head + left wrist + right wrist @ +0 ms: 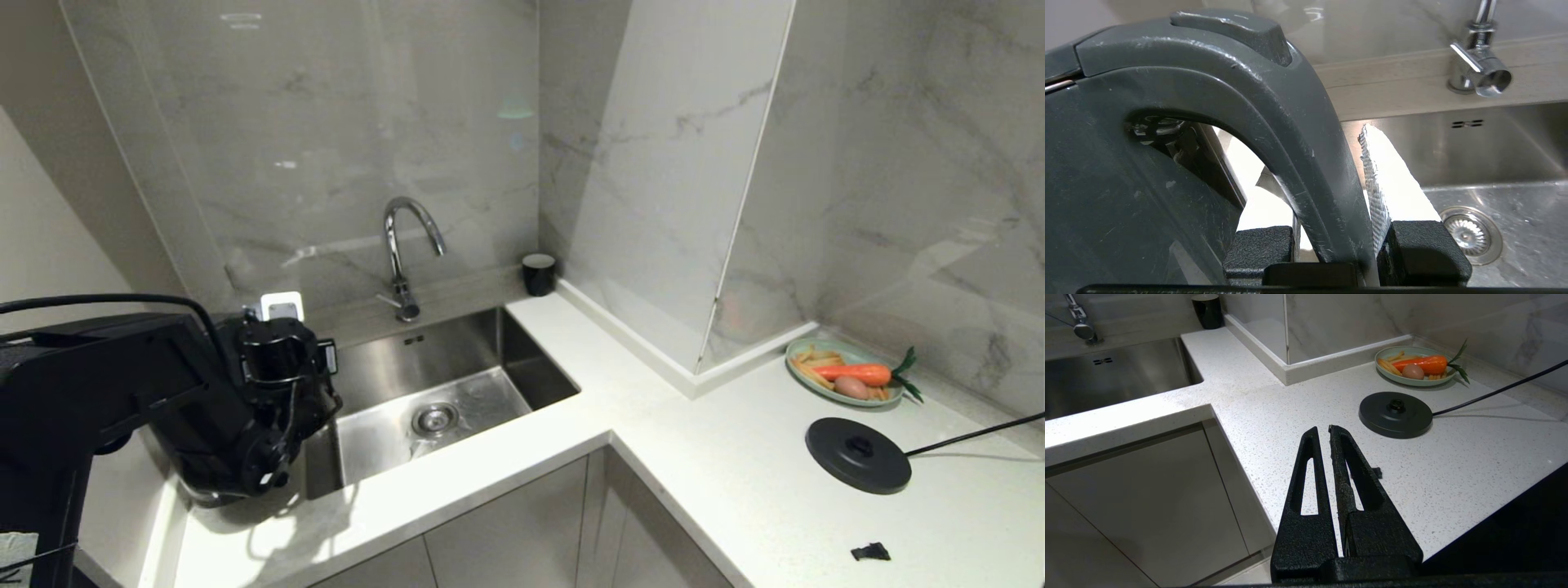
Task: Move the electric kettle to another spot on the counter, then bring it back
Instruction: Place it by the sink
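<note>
A: Left gripper (pixel 1331 241) — status?

B: Clamped on the loop handle (pixel 1306 163) of the electric kettle (pixel 1126 196), at the counter's (pixel 506 482) left end, beside the sink (pixel 457 384). Whether it's resting or lifted — can't tell.

A: Right gripper (pixel 1329 430)?

B: Fingers pressed together, holding nothing, above the counter's right run. Base disc (pixel 857 455) lies bare near a plate of vegetables (pixel 845 371); black cup (pixel 539 273) in the back corner.

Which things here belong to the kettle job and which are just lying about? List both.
Job: electric kettle, handle clamped in the left tool; counter; base disc.
Lying about: sink, tap, black cup, food plate, right tool.
</note>
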{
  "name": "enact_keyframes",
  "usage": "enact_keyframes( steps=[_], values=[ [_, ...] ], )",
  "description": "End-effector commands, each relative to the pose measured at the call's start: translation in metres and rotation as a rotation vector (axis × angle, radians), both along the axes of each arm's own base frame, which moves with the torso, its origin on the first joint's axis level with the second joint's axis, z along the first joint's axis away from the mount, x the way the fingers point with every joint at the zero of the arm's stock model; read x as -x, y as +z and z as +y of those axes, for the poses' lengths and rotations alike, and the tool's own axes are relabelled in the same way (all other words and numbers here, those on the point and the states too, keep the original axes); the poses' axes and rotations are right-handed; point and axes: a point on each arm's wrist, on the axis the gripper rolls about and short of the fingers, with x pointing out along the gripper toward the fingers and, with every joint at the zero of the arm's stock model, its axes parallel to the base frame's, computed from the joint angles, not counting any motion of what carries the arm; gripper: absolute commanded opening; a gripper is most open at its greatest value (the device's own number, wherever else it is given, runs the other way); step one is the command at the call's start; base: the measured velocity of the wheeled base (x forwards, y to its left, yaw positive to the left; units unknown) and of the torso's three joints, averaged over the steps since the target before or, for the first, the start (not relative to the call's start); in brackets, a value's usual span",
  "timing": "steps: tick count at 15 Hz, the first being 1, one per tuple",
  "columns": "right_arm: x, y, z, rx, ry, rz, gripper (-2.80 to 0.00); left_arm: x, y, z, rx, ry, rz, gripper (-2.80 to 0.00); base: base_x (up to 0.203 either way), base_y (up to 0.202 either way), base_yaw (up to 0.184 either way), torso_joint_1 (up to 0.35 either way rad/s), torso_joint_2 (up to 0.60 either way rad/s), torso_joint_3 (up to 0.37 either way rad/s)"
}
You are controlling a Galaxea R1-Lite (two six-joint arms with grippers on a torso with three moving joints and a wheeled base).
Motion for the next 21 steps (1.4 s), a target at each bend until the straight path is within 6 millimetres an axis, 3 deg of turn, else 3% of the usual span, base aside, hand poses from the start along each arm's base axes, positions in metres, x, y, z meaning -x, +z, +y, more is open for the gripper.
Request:
enact_keyframes(
  steps=[1, 7, 18, 21],
  values=[
    [0.000, 0.000, 0.000, 0.000, 0.000, 0.001, -2.80, -0.007, -0.006, 0.000, -0.002, 0.006, -0.003, -2.80, 0.000, 0.000, 0.000, 0.000, 0.00, 0.000],
    [0.000, 0.000, 0.000, -0.001, 0.000, 0.001, -2.80, -0.016, -0.021, 0.008, -0.031, -0.002, 0.031, -2.80, 0.000, 0.000, 0.000, 0.000, 0.00, 0.000],
    [0.000, 0.000, 0.000, -0.001, 0.000, 0.001, -2.80, 0.014, -0.047, 0.008, -0.011, -0.034, 0.165, -2.80, 0.000, 0.000, 0.000, 0.000, 0.00, 0.000],
    [0.000, 0.000, 0.000, -0.001, -0.001, 0.001, -2.80, 0.012, -0.047, 0.009, -0.007, -0.026, 0.157, -2.80, 0.000, 0.000, 0.000, 0.000, 0.00, 0.000]
  ],
)
